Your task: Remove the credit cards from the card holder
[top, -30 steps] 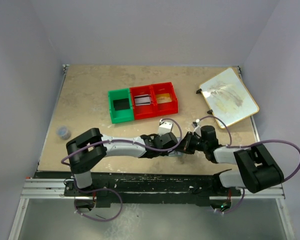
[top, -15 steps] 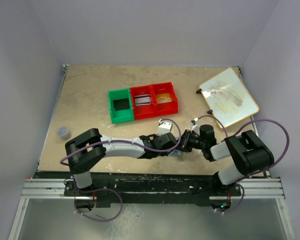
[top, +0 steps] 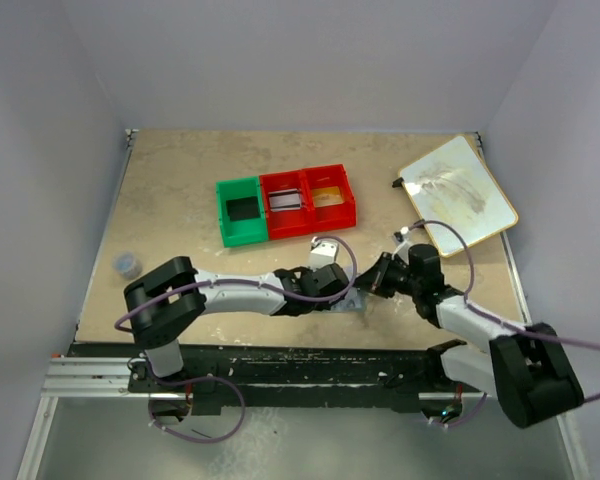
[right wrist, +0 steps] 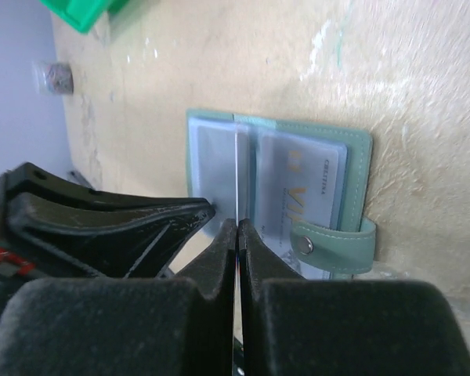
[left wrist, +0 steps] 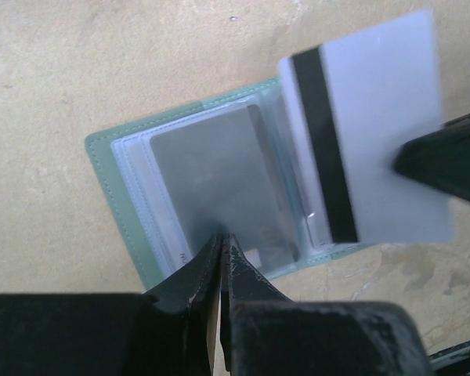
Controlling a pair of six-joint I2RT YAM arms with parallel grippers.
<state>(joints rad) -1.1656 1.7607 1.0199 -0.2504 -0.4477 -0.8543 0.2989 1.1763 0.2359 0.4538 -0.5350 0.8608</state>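
The card holder (left wrist: 117, 168) lies open on the table, a grey-green wallet with pale clear pockets; it also shows in the right wrist view (right wrist: 356, 168) and the top view (top: 354, 301). A grey credit card (left wrist: 219, 164) sits in its left pocket. Another card with gold lettering (right wrist: 301, 188) sits in the right pocket. My left gripper (left wrist: 220, 237) is shut, its tips pressing the wallet's left half near the front edge. My right gripper (right wrist: 237, 225) is shut on a pale card with a black stripe (left wrist: 376, 117), raised over the right half. I cannot tell whether that card's lower edge is in the pocket.
A green bin (top: 242, 212) and a red two-part bin (top: 307, 202) stand behind the wallet; one red part holds a card. A cream board (top: 458, 195) lies at the back right. A small pale round object (top: 127, 264) sits at the left.
The right arm has changed posture: its elbow has swung down toward the near right corner while its gripper stays at the wallet. The left arm has barely moved.
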